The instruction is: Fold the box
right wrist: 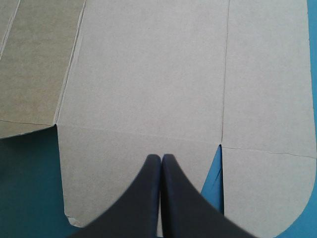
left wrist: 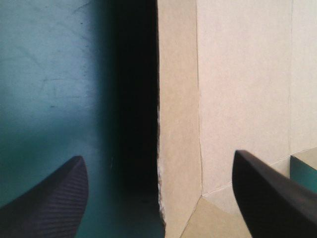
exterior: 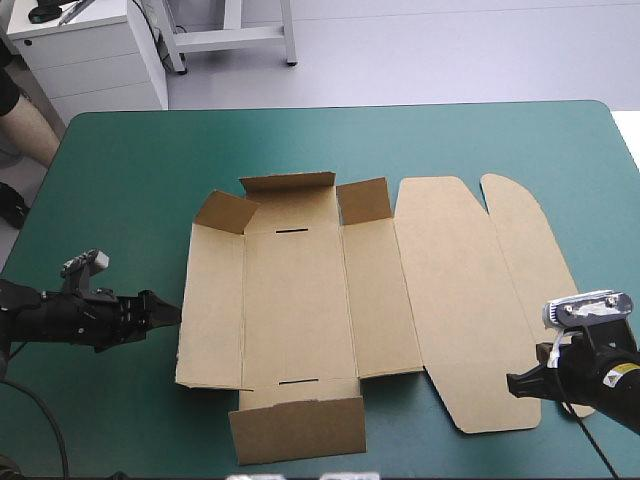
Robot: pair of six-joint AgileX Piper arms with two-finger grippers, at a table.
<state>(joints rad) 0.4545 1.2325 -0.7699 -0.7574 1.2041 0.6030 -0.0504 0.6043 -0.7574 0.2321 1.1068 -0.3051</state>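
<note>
The brown box (exterior: 300, 300) lies opened out on the teal-green cover, mid-table. Its small flaps at the far end and the flap at the near end stand partly up. The wide lid panel (exterior: 470, 300) lies flat to the right. My left gripper (exterior: 172, 312) hovers above the cover just left of the box's left side panel. In the left wrist view it is open (left wrist: 156, 163), with that panel's edge (left wrist: 178, 124) ahead between the fingers, slightly lifted over a dark shadow. My right gripper (exterior: 514, 383) is shut (right wrist: 161, 158), its tip over the lid's near corner (right wrist: 148, 74).
The teal-green cover (exterior: 120, 180) shows in a wide band along the far edge and to the left of the box. The table's near edge runs close to the box's near flap (exterior: 298, 428). The lid's rounded tab (exterior: 525, 240) reaches toward the right edge.
</note>
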